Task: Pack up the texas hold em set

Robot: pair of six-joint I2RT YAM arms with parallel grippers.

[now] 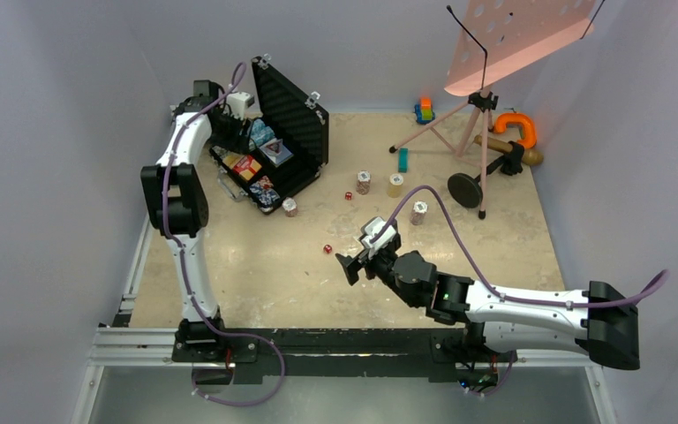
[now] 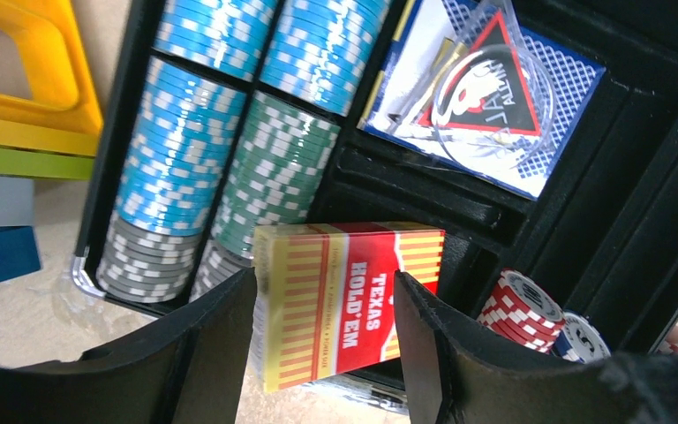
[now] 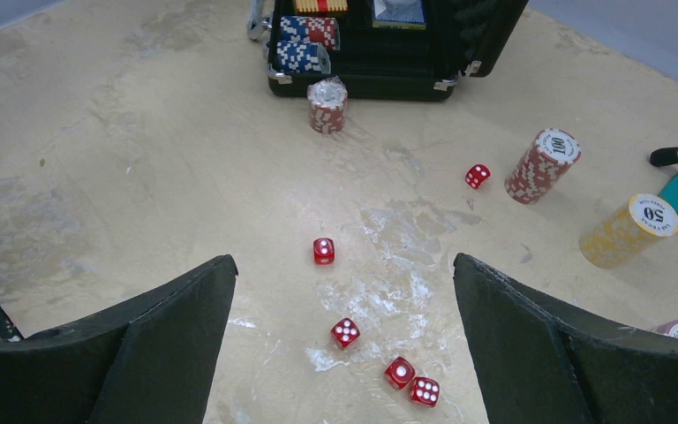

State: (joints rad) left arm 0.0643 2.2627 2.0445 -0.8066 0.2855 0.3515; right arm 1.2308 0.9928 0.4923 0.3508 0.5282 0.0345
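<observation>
The black briefcase (image 1: 293, 113) lies open at the back left, with blue, green and grey chip rows (image 2: 185, 150) and a red chip stack (image 2: 521, 309) in its tray (image 2: 636, 177). My left gripper (image 2: 325, 276) is over the tray's near edge (image 1: 229, 141), with both fingers closing over the orange-red card box (image 2: 344, 291), which is tilted. My right gripper (image 3: 342, 261) stands open mid-table (image 1: 353, 265) above several red dice (image 3: 346, 332). Loose chip stacks stand on the table: one by the case (image 3: 327, 104), a red-grey one (image 3: 543, 165), and a yellow one (image 3: 629, 230).
A pink music stand (image 1: 512, 35) on a tripod rises at the back right, with an orange clamp (image 1: 516, 128) and a black disc (image 1: 465, 190) near it. A teal block (image 1: 403, 160) and a blue-yellow toy (image 1: 424, 110) lie behind the chips. Yellow blocks (image 2: 26, 71) sit left of the case.
</observation>
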